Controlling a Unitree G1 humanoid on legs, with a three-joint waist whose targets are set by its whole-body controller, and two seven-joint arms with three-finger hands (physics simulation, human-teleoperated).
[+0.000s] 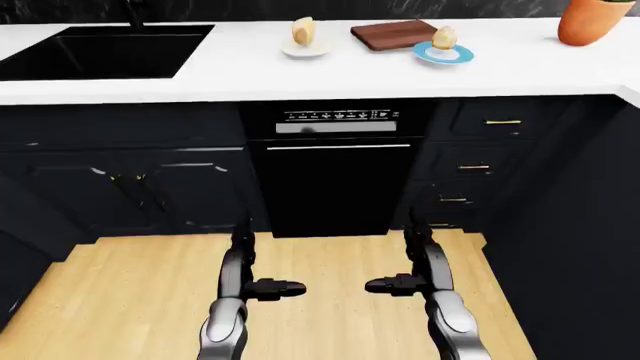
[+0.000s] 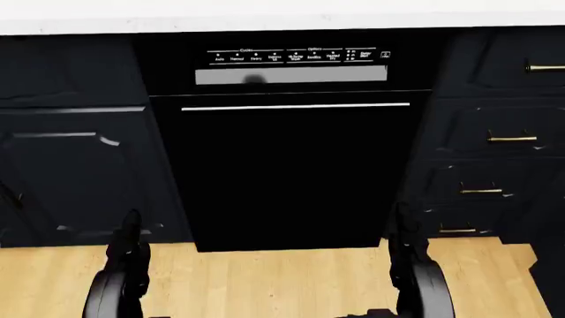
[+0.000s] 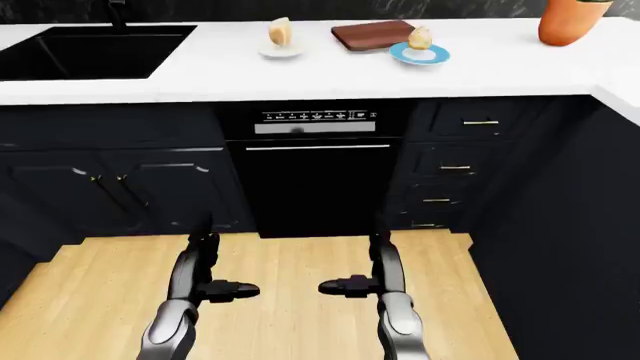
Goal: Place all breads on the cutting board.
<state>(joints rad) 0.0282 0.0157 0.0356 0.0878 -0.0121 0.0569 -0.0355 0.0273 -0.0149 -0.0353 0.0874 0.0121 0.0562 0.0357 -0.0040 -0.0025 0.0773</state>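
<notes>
A brown wooden cutting board (image 1: 393,34) lies on the white counter (image 1: 330,71) at the top of the left-eye view. One bread (image 1: 304,31) stands on a white plate (image 1: 306,49) left of the board. Another bread (image 1: 445,37) sits on a blue plate (image 1: 443,54) at the board's right corner. My left hand (image 1: 285,287) and right hand (image 1: 385,285) hang low over the wooden floor, far below the counter, fingers open and empty.
A black sink (image 1: 105,51) is set in the counter at left. An orange pot (image 1: 592,21) stands at the top right. A black dishwasher (image 1: 335,172) and dark cabinets (image 1: 130,176) face me; a dark cabinet run (image 1: 590,247) closes the right side.
</notes>
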